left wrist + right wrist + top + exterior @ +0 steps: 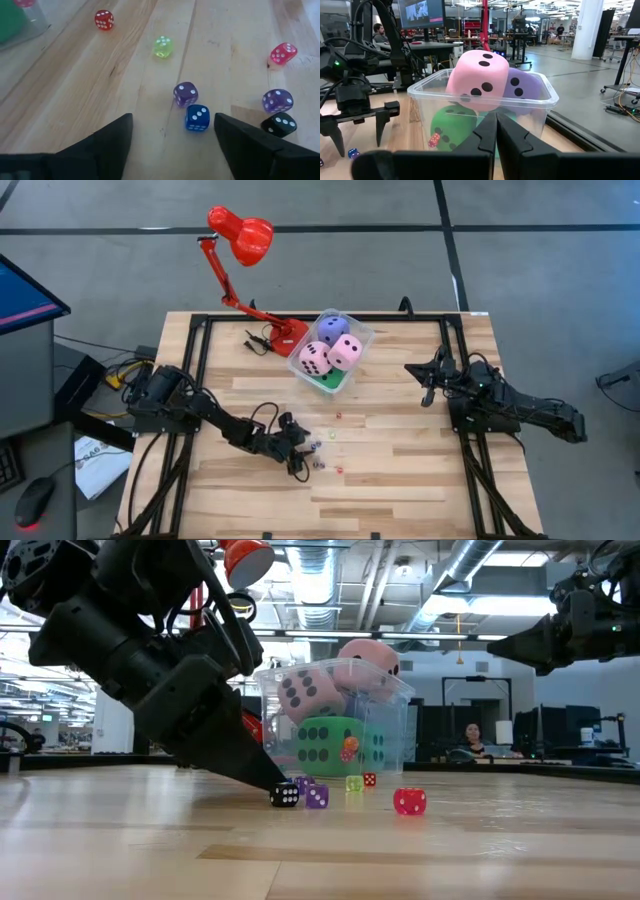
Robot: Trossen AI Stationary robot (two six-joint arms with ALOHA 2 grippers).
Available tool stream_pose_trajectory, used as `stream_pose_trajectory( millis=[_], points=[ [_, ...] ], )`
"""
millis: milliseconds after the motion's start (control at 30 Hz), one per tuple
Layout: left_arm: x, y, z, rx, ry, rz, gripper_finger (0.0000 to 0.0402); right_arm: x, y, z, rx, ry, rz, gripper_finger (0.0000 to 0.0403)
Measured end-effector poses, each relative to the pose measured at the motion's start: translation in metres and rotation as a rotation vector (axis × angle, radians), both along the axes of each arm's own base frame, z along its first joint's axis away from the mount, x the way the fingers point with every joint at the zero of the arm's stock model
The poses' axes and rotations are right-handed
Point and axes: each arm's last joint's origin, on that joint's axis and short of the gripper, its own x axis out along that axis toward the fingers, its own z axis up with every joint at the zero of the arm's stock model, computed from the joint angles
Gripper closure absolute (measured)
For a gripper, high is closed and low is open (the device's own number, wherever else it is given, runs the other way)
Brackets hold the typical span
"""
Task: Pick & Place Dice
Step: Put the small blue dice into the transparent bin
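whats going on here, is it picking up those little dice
The left gripper is down at the table with its fingers open around a tiny blue die; nothing is gripped yet. More tiny dice lie loose nearby, including a purple one. The big soft dice sit in the clear tub. The right gripper waits, shut, at the table's right side.

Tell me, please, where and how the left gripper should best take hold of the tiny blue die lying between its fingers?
Probably from above, closing the open left gripper on the blue die's two opposite side faces. It lies flat on the table, and the purple die nearly touches its far corner, so keep the fingers clear of that.
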Motion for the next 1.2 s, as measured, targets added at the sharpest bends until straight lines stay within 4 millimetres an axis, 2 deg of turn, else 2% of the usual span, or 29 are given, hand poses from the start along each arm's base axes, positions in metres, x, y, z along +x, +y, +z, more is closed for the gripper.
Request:
stream_pose_trajectory(
  millis=[267,400,767,1200],
  points=[
    [0.002,-0.002,0.002,-0.019,-0.024,-0.029,0.0189,0.0,0.0,0.0,0.0,0.0,0.0,0.0394],
    [0.002,-0.002,0.002,-0.053,-0.031,-0.016,0.0208,0.0,0.0,0.0,0.0,0.0,0.0,0.0395],
    [0.004,0.003,0.002,-0.061,-0.033,0.009,0.0204,0.0,0.0,0.0,0.0,0.0,0.0,0.0394],
    [0.008,0.001,-0.01,-0.082,-0.066,0.008,0.0204,0.0,0.0,0.0,0.0,0.0,0.0,0.0394]
  ],
)
